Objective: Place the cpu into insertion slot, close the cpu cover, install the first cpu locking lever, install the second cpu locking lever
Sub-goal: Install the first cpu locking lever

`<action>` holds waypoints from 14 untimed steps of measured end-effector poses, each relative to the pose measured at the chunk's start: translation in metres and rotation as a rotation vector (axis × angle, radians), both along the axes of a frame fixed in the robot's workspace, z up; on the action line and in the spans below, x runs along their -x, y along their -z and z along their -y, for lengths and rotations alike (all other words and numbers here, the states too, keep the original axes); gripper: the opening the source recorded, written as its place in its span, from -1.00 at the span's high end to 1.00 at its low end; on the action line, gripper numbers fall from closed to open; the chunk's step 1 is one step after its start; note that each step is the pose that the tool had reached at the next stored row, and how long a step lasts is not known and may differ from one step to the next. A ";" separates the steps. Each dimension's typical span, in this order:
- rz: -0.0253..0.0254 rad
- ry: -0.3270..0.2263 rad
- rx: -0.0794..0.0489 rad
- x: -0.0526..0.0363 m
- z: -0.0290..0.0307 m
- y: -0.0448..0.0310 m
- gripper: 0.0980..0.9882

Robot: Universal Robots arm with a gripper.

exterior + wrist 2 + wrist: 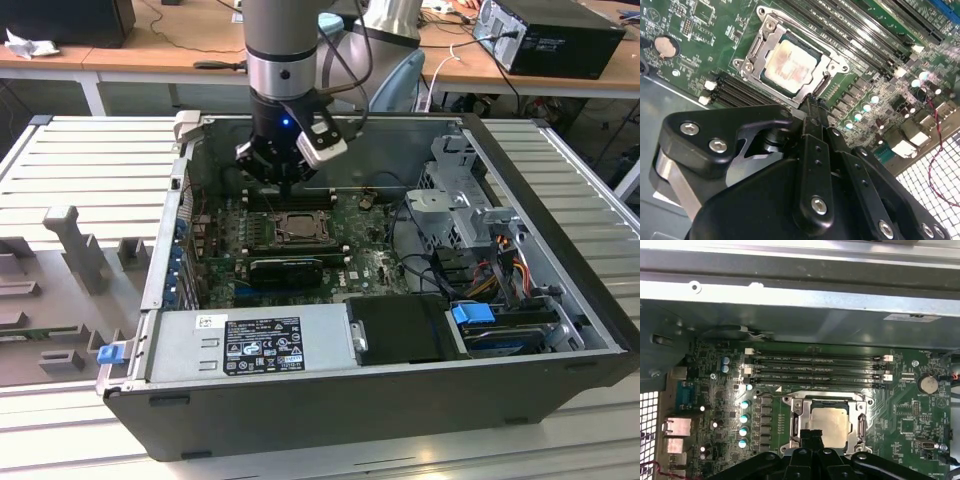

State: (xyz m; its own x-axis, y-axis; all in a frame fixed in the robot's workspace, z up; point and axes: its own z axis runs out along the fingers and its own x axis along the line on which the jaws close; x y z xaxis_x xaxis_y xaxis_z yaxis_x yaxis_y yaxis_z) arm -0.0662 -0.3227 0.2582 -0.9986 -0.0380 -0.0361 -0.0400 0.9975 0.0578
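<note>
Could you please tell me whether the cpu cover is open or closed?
Closed: the cpu cover lies flat, its window framing the metal top of the cpu.

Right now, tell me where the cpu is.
In the first wrist view the cpu sits on the green motherboard, framed by the cpu cover, beside the long black memory slots.

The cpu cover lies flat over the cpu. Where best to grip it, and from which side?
Likely the outer end edge of the cpu cover nearest the gripper, coming from above and from that end. The frame is thin and flat on the cpu, whose top fills its window, so only an outer edge offers hold.
</note>
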 end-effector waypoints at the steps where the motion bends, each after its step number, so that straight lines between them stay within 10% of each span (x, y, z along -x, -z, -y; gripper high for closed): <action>1: 0.0000 0.000 -0.002 0.0013 0.0000 -0.0002 0.98; 14: 0.0000 0.000 -0.008 0.0242 0.0000 -0.0042 0.98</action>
State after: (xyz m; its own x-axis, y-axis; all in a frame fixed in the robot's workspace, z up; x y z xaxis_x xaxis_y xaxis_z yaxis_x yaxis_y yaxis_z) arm -0.0904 -0.3226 0.2624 -0.9986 -0.0377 -0.0364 -0.0400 0.9970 0.0659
